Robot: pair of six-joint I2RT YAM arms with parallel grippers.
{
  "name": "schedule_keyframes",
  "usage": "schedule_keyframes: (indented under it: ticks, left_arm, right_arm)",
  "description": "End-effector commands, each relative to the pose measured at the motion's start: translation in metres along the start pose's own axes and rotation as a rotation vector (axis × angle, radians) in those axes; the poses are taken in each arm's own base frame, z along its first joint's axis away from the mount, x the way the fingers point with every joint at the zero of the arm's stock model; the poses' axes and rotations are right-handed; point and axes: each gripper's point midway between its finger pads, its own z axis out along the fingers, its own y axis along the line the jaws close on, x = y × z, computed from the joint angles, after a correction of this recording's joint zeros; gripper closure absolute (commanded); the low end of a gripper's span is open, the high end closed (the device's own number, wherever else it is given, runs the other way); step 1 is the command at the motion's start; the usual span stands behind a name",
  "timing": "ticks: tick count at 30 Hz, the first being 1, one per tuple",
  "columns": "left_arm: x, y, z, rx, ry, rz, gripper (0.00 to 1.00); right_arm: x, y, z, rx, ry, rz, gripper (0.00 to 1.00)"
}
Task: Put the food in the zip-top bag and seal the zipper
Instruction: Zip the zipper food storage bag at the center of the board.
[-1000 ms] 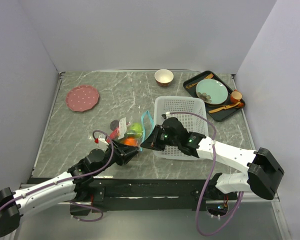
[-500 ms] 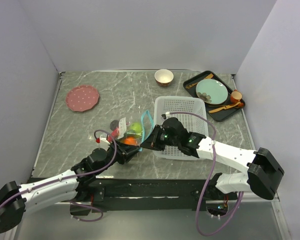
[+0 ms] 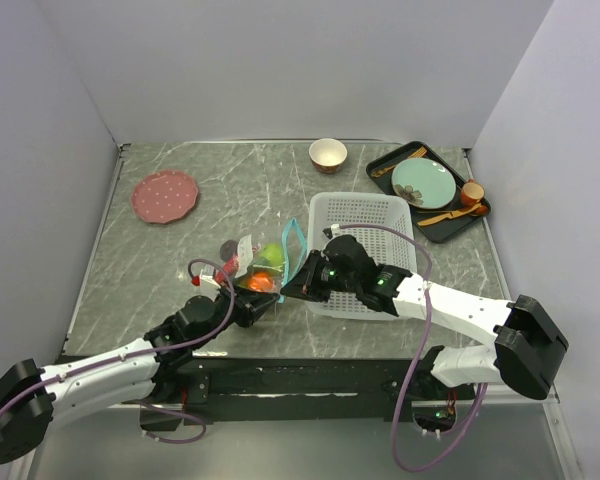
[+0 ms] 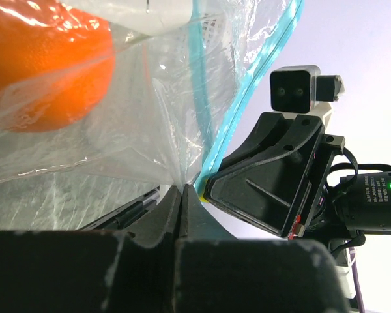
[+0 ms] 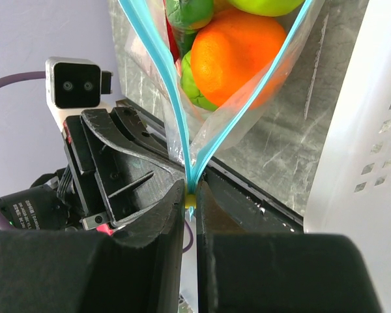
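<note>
The clear zip-top bag (image 3: 260, 262) lies near the table's front, holding the food: an orange (image 5: 238, 49), green pieces (image 5: 194, 12) and a red piece. In the left wrist view the orange (image 4: 42, 65) shows through the plastic. Its teal-blue zipper (image 5: 158, 68) gapes open in a V. My right gripper (image 5: 191, 195) is shut on the zipper's near end, at a small yellow slider. My left gripper (image 4: 181, 190) is shut on the bag's clear plastic beside that same corner. Both grippers (image 3: 280, 290) meet at the bag's front right corner.
A white perforated basket (image 3: 365, 222) stands right of the bag, beneath my right arm. A pink plate (image 3: 165, 196) lies far left, a small bowl (image 3: 327, 154) at the back, and a black tray (image 3: 400, 160) with a teal plate and utensils at the back right.
My left gripper has crept slightly right toward the bag's corner. The bag and right gripper have hardly moved.
</note>
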Motion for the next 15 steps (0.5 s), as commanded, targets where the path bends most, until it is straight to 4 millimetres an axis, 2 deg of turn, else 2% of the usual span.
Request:
schedule_keyframes:
  ticks: [1, 5, 15]
  left_arm:
    - [-0.003, -0.024, 0.001, 0.063, -0.025, 0.017, 0.99]
    - [-0.001, -0.026, -0.001, 0.066, -0.019, 0.046, 0.99]
    - [0.001, -0.011, -0.006, 0.043, 0.007, 0.044, 0.99]
  right_arm:
    - [-0.001, 0.01, -0.001, -0.043, 0.006, -0.008, 0.89]
    - [-0.005, 0.011, -0.005, -0.039, -0.02, -0.01, 0.92]
    - [-0.024, 0.014, -0.007, -0.022, -0.071, -0.012, 0.9]
